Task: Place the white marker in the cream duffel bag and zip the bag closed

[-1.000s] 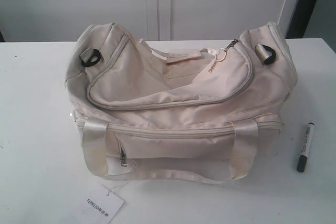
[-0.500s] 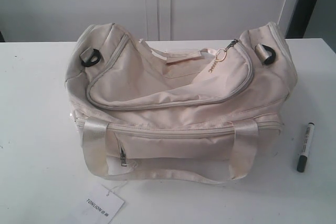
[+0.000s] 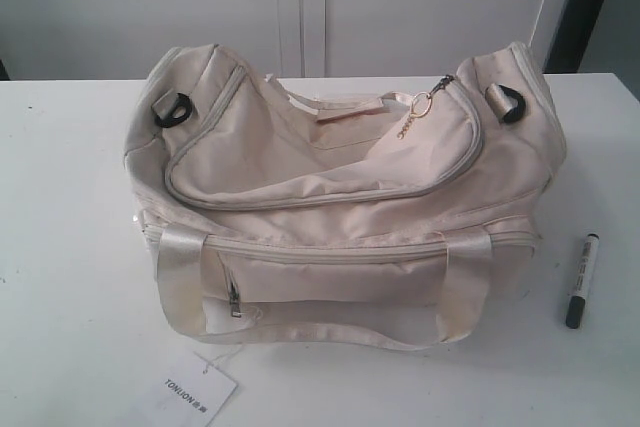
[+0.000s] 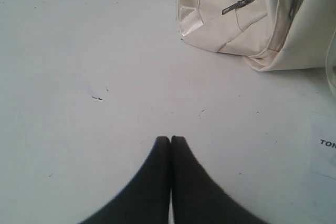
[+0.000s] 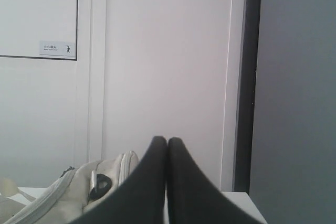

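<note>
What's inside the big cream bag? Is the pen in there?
Through the open top of the cream duffel bag only pale lining shows. The sagging flap hides the rest. The white marker lies outside, on the table.

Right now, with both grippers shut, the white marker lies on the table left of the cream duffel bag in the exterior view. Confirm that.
Wrong side. The exterior view shows the white marker on the table to the right of the cream duffel bag, not left. The left gripper and right gripper are indeed shut.
</note>
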Motion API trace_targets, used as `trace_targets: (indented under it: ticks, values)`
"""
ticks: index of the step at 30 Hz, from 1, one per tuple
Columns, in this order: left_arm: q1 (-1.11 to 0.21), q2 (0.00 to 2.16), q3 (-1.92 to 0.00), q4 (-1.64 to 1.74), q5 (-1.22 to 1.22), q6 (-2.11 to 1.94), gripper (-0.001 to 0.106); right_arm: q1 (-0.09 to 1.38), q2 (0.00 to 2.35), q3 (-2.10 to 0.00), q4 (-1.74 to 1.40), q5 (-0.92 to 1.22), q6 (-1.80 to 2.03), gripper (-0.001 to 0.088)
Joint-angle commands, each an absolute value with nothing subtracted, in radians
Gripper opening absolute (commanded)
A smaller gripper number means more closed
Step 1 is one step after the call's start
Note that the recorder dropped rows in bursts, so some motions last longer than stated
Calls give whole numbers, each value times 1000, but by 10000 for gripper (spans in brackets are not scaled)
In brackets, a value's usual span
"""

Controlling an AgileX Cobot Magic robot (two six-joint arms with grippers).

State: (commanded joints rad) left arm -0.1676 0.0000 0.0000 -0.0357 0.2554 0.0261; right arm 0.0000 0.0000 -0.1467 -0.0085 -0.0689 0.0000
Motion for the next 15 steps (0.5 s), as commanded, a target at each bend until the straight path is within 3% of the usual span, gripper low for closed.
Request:
trace_targets:
  ticks: [4, 8, 15]
  values:
    - [-168, 0, 0, -36, 255, 26, 0, 0, 0, -183, -8, -8, 0, 0]
    - [-168, 0, 0, -36, 255, 26, 0, 0, 6, -270, -8, 189, 0, 0]
    - [-168, 0, 0, -36, 255, 26, 0, 0, 232, -449, 0, 412, 0, 0]
